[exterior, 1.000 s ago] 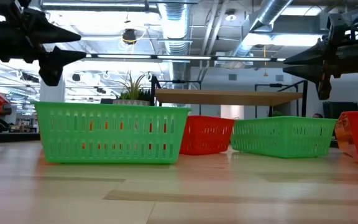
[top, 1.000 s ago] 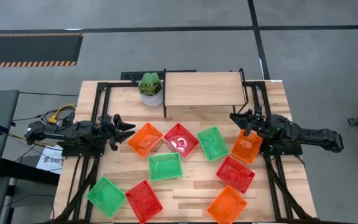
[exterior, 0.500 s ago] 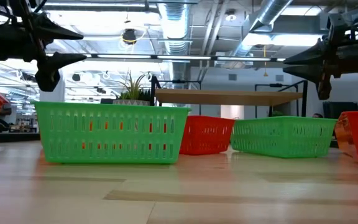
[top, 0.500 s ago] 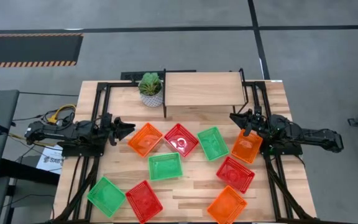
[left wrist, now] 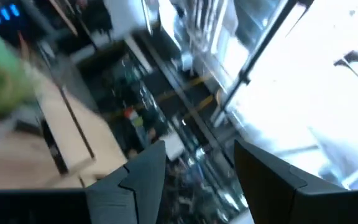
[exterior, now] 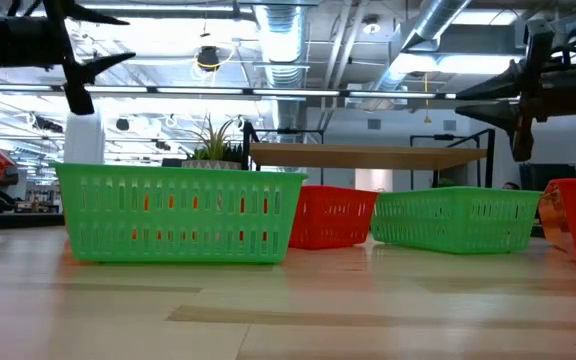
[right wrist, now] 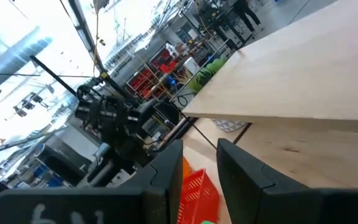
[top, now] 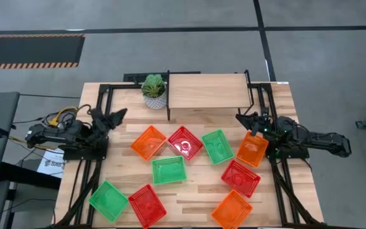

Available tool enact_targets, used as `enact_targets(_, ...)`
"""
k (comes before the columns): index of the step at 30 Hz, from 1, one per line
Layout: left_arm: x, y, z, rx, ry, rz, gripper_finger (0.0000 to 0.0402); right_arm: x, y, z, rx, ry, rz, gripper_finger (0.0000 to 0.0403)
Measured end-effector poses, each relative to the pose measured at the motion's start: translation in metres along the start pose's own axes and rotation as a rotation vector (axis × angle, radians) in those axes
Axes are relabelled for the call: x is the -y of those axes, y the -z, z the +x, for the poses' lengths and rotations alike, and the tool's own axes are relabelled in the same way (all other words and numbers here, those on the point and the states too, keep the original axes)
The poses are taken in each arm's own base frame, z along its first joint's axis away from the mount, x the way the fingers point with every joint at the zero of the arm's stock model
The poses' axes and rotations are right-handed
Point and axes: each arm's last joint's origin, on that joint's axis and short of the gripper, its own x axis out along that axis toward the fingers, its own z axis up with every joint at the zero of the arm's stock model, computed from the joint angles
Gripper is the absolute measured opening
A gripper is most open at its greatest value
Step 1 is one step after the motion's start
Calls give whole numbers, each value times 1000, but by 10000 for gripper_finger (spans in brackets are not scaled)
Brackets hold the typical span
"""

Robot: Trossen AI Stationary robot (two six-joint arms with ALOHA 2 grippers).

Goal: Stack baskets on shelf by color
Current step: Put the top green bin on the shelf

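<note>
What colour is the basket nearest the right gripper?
Orange: the basket beside the right gripper, clearest in the high view.

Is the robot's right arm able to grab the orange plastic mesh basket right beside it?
Probably yes. The right gripper hangs with open fingers just beside the orange plastic mesh basket at the table's right edge. Nothing lies on that basket, and the neighbouring green basket sits apart from it.

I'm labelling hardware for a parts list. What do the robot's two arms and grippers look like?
Both arms are dark, jointed links on black frame mounts. The left gripper and right gripper each end in two tapered dark fingers. Yellow and orange cables coil beside the left arm's base.
</note>
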Motion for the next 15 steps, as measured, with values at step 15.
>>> enact_targets(15, 21, -17, 3, 71, 12, -30, 179, -63, -68, -19, 130, -232, 13, 120)
